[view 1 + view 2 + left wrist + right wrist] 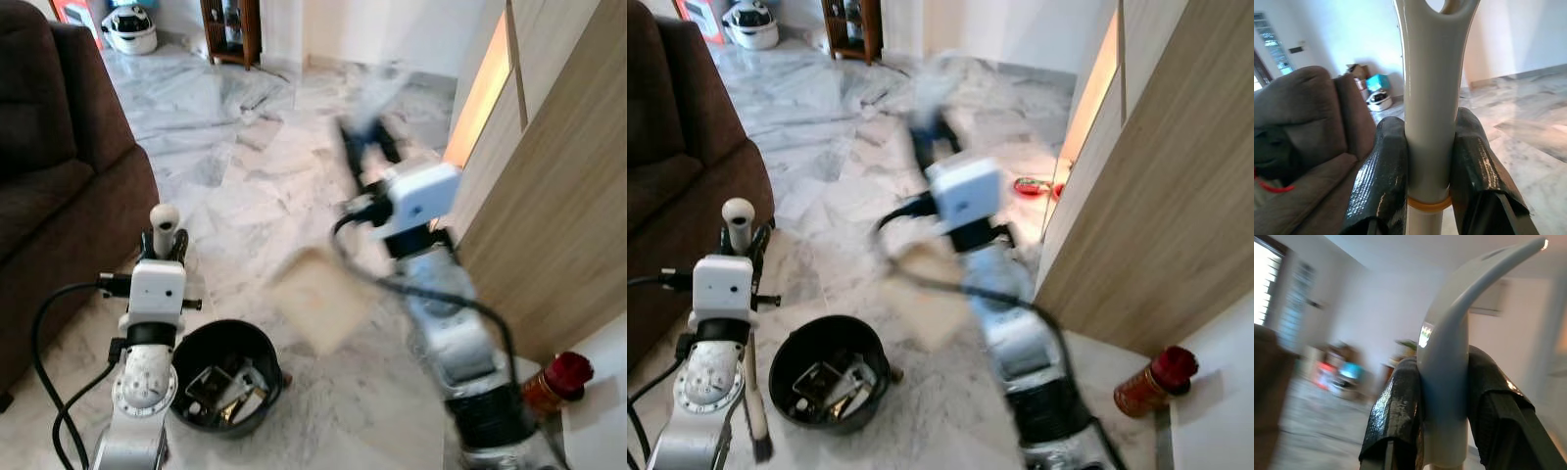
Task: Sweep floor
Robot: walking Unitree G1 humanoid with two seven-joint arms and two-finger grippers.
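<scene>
Marble floor (235,147) lies around us, sofa (59,147) left. Our left hand (1425,171) pinches the broom handle (1431,98) beside the black bin (227,377); our right hand (1444,401) pinches a white handle (1449,362), perhaps the dustpan's. Swinging fast, it may strike the wooden cabinet (549,196).

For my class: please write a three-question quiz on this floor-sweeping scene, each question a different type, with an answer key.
1. True or false: the left hand is closed around a pale handle.
2. Multiple choice: the black bin on the marble floor stands (A) on the brown sofa, (B) beside the left arm, (C) against the wooden cabinet.
3. Fill in: the right hand grips a white ____ handle.

Key: 1 true. 2 B. 3 curved.
</scene>
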